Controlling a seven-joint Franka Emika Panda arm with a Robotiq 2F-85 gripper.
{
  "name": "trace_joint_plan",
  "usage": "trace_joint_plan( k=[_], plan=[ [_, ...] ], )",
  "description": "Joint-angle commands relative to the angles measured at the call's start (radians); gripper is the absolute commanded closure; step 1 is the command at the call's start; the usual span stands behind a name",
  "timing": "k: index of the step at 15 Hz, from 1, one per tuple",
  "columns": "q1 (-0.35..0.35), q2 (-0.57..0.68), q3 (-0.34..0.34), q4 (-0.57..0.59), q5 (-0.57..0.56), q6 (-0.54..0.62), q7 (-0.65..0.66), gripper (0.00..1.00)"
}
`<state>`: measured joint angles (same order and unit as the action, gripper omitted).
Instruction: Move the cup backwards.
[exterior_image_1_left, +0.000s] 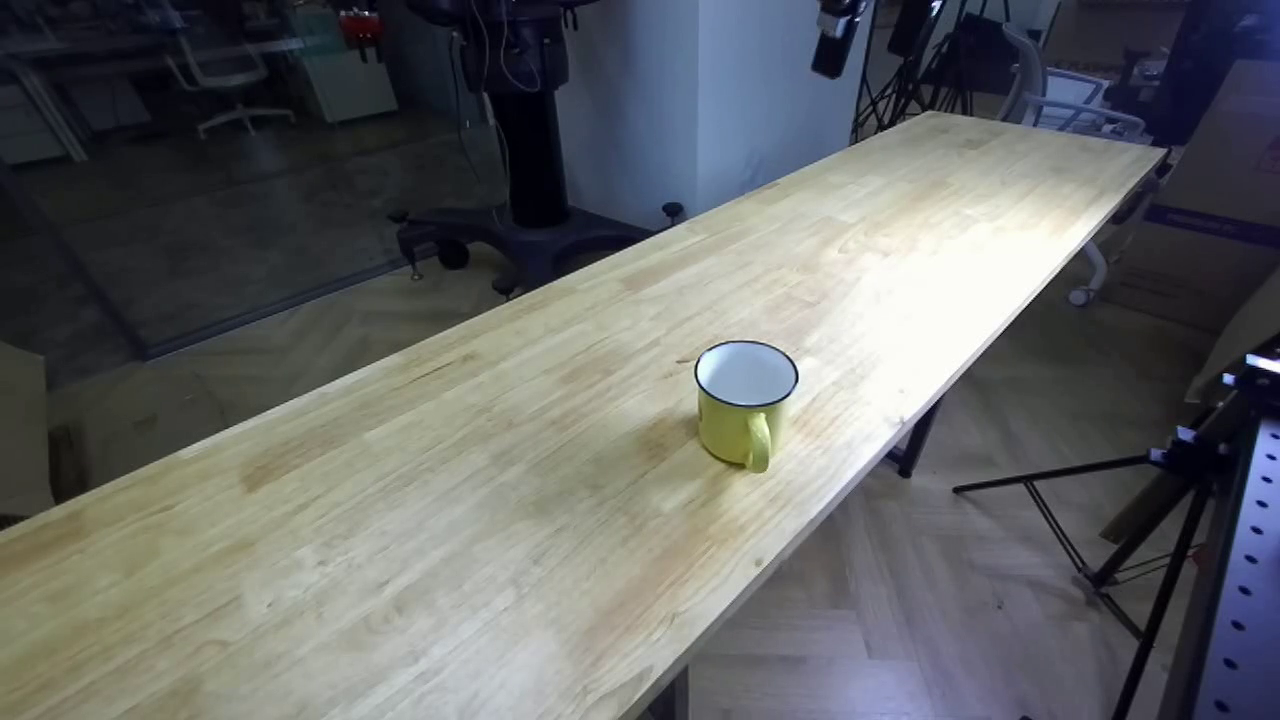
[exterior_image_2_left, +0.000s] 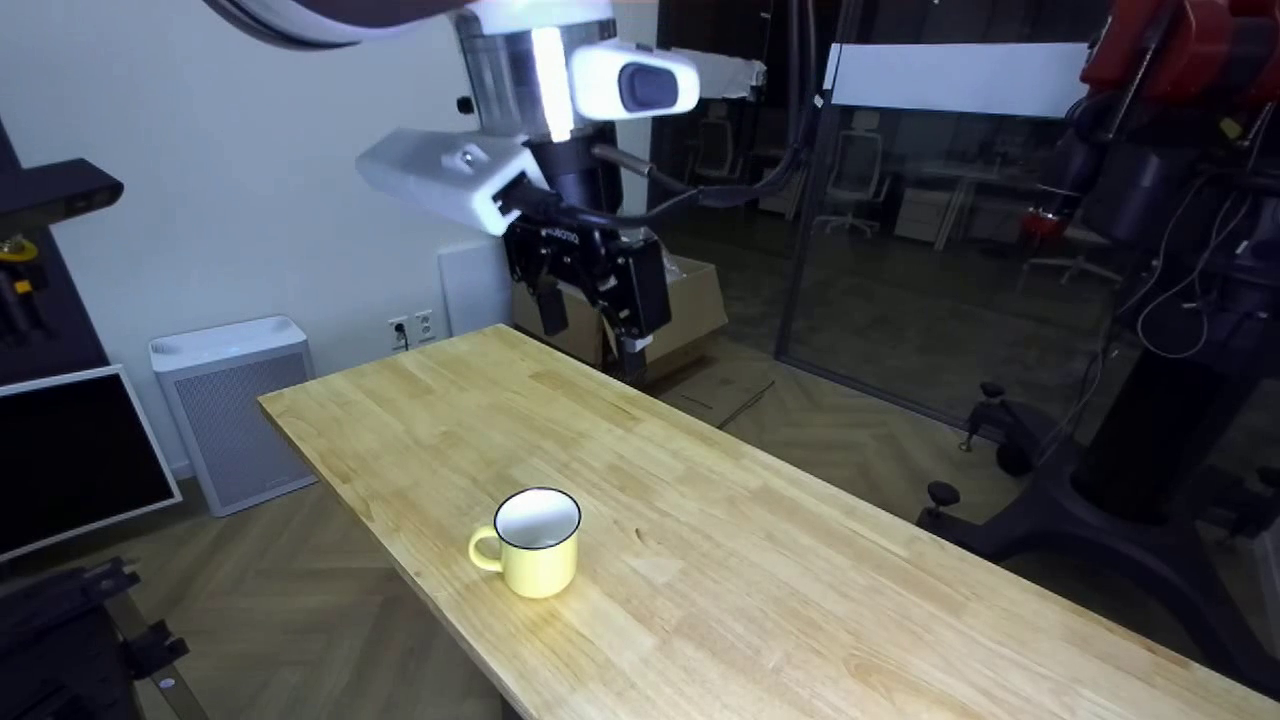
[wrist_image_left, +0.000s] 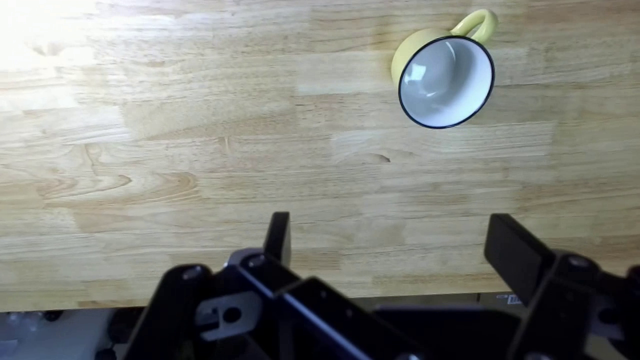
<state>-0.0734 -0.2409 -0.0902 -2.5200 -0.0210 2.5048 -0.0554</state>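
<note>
The table (exterior_image_1_left: 400, 520) is pale tan wood, patterned with long grain strips, browner patches and small dark marks. On the table, the cup (exterior_image_1_left: 722, 432) is yellow-green outside, handle (exterior_image_1_left: 760, 442) included, and white inside, edged with a thin dark line at the mouth. In front of the table in the wrist view, the tool (wrist_image_left: 389, 232) is mostly black with some grey metal. Below the table, the floor (exterior_image_1_left: 790, 640) is light brown herringbone; beyond the table's corner, a boxy appliance (exterior_image_2_left: 240, 420) is white with a grey front.
</note>
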Motion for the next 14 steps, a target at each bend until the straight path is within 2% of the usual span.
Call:
trace_joint_plan(
  k=[1, 2, 8, 14],
  plan=[
    [0.026, 0.104, 0.058, 0.065, 0.009, -0.045, 0.108, 0.00],
    [0.015, 0.052, 0.039, 0.017, 0.002, -0.009, 0.054, 0.00],
    [0.027, 0.114, 0.060, 0.043, -0.006, -0.015, 0.086, 0.00],
    [0.040, 0.265, 0.079, 0.055, -0.036, 0.038, 0.111, 0.00]
  ],
)
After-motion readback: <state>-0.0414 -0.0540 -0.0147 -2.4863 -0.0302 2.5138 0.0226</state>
